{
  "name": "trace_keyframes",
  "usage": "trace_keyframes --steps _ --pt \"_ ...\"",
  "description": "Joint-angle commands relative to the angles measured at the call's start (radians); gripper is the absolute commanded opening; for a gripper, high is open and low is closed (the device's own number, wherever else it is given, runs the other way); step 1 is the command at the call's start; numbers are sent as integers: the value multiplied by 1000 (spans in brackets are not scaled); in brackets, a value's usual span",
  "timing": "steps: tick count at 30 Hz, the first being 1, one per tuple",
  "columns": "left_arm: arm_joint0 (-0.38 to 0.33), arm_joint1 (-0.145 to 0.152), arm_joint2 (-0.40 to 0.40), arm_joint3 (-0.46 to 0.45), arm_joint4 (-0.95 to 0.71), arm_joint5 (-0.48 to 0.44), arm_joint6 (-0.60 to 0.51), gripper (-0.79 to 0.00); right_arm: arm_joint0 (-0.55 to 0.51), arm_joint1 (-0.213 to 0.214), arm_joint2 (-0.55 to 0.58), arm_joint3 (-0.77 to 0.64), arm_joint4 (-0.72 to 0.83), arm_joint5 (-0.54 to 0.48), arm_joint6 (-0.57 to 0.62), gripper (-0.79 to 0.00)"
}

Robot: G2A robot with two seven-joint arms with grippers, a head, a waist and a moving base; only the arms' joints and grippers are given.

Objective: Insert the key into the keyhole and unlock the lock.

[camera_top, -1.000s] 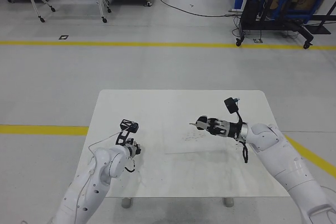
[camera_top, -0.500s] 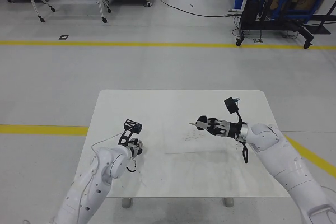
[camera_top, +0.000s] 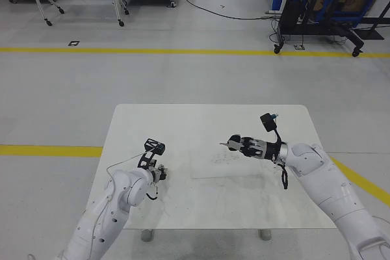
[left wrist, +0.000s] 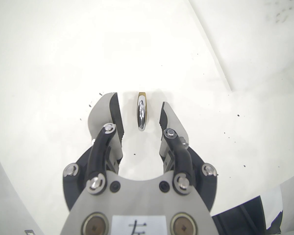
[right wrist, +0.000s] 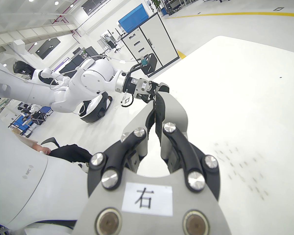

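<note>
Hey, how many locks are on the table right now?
1. The lock sits on the table between the open jaws of the left gripper, touching neither. I see no other, though the arms could hide something small.

Bright overhead light, glaring white table (left wrist: 63, 37)

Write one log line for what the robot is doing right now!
left gripper: open, straddling lock, not touching | right gripper: shut, above table | lock: on table
</note>
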Motion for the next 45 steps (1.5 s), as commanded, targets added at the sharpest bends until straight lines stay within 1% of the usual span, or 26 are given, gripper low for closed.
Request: trace_keyframes --steps 1,2,5,7,8,11,17,21,23,25,29,31,33,35,38,40,41,45 --pt "0 -1 0 1 1 3 3 -453 0 0 0 0 0 0 0 -785" --pt "0 -1 0 1 2 2 5 -468 0 0 0 0 0 0 0 -785" --pt "0 -2 -1 4 5 4 11 -443 0 0 0 0 0 0 0 -785" --pt "-3 -3 -2 6 7 4 12 -477 0 0 0 0 0 0 0 -785" --pt "-3 -3 -3 6 7 5 14 -536 0 0 0 0 0 0 0 -785" --pt "-4 -4 -4 7 11 4 19 -785 0 0 0 0 0 0 0 -785" --pt "-18 -9 8 33 24 -4 20 -785 0 0 0 0 0 0 0 -785" --pt "-27 -11 12 34 25 -9 28 -785 0 0 0 0 0 0 0 -785" --pt "-21 -12 3 24 6 -15 49 -785 0 0 0 0 0 0 0 -785" --pt "-6 -11 -20 6 -51 -36 84 -785 0 0 0 0 0 0 0 -785" --pt "32 -5 -88 -25 -201 -131 158 -785 0 0 0 0 0 0 0 -785" --pt "54 -3 -128 -32 -350 -212 209 -785 0 0 0 0 0 0 0 -785" --pt "68 -1 -175 -15 -521 -306 241 -785 0 0 0 0 0 0 0 -785" --pt "72 2 -208 8 -634 -382 251 -785 0 0 0 0 0 0 0 -785" --pt "65 5 -228 48 -767 -473 229 -785 0 0 0 0 0 0 0 -785" --pt "53 8 -233 72 -824 -526 209 -785 0 0 0 0 0 0 0 -785" --pt "46 10 -236 78 -820 -548 197 -785 0 0 0 0 0 0 0 -785" --pt "44 11 -237 78 -813 -554 194 -785 0 0 0 0 0 0 0 -785"
